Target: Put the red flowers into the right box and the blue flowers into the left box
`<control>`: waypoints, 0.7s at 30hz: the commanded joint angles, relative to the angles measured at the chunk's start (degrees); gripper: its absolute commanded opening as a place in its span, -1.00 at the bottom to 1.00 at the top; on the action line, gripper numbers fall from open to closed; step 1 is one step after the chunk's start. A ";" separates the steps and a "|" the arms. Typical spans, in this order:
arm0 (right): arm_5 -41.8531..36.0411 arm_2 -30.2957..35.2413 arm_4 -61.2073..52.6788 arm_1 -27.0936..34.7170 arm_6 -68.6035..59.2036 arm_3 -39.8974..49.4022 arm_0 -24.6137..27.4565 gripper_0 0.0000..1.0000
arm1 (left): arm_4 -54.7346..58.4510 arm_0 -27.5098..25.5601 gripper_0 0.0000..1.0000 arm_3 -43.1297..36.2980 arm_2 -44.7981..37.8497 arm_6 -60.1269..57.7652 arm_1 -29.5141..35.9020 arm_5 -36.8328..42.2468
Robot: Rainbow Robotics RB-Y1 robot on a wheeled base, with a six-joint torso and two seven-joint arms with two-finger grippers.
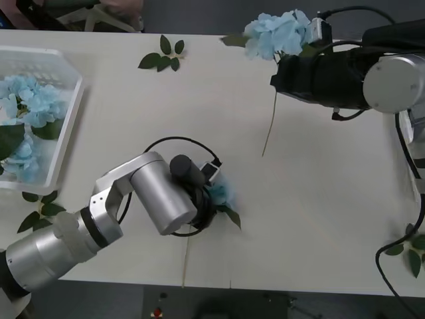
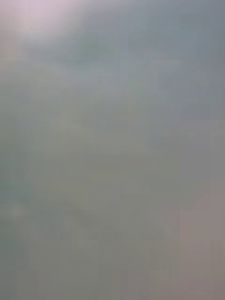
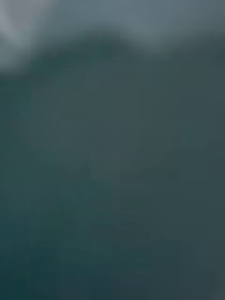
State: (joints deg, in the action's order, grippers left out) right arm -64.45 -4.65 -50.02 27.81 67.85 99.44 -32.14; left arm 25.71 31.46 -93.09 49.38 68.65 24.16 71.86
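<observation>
Front cam high, angled forward-down over the worktop [image 1: 199, 86], both arms in frame. Both wrist cams too near something to resolve; no shared area can be told.

You have one white slotted basket [image 1: 66, 129], two robot arms, and three loose green leaf sprigs [image 1: 163, 56] on the table [image 1: 312, 199]. Blue flowers: one cluster [image 1: 30, 109] in the basket and two heads [image 1: 279, 33] outside.
</observation>
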 commanded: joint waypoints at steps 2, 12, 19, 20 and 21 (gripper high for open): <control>0.55 2.81 -5.79 0.14 12.22 2.08 0.41 -1.00 | -0.48 0.45 0.01 0.36 0.54 -0.89 -0.61 -0.49; 0.91 3.07 -14.84 -1.27 30.32 1.99 0.41 -1.00 | -1.01 0.01 -1.00 1.24 0.54 -0.54 -1.05 -0.58; -0.50 1.58 -22.75 -1.09 34.89 1.99 0.50 -1.00 | -1.01 0.01 -1.00 0.54 -0.34 -0.80 -0.61 -0.58; -0.41 1.31 -23.72 -1.00 34.89 1.99 0.41 -1.00 | -1.01 0.01 -1.00 0.01 -0.78 -0.89 -0.52 -0.49; -0.33 1.14 -25.12 -1.00 34.63 1.99 0.50 -1.00 | -0.92 0.01 -1.00 -0.95 -1.39 -0.98 0.09 -0.49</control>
State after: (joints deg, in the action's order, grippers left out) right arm -65.24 -2.31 -72.74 27.21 101.84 99.72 -30.73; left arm 24.77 31.89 -92.48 50.04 68.65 24.16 71.84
